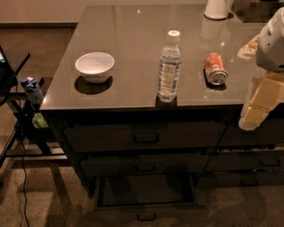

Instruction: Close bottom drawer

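Observation:
The bottom drawer (144,208) is the lowest of three wide dark drawers under the counter. It stands pulled out toward me, its inside dark and showing nothing, with its small dark pull (146,217) at front centre. The two matching drawers above it, the top drawer (145,136) and the middle drawer (144,165), sit flush. My gripper (255,113) hangs at the right edge of the view, pale yellow below a white arm housing, in front of the right-hand drawer stack, well above and right of the open drawer.
On the grey counter (128,31) stand a white bowl (94,66), a clear water bottle (169,66), a red can on its side (215,68) and a white container (217,9). A similarly wide right drawer stack (257,162) is beside the left one. A dark stand with cable (17,124) is left.

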Available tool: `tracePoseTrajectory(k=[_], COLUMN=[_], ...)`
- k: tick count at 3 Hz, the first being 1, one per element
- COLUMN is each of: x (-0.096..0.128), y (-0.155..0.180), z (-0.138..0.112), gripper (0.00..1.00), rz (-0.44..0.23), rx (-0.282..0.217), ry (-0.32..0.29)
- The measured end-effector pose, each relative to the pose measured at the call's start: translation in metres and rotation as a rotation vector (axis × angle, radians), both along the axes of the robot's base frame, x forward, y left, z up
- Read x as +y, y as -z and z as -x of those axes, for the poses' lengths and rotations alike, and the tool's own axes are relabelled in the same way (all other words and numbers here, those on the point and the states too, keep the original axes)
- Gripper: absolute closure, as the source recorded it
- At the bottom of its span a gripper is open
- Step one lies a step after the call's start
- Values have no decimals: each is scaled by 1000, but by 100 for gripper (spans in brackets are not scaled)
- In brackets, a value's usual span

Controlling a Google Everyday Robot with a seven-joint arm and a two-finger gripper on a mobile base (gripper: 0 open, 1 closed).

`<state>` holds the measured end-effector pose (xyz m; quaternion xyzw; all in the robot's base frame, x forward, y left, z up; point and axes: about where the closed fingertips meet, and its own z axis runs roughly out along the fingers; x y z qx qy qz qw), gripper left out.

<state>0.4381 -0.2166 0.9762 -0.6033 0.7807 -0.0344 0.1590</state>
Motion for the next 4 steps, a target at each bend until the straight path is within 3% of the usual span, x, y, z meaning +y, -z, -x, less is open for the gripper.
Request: tracePoseTrajectory(k=[1, 2, 4], x=[0, 0, 0], y=[0, 0, 0], z=[0, 0, 0], gripper=[0, 15, 62], rz=[0, 0, 0], rx=[0, 0, 0], ry=[0, 0, 0])
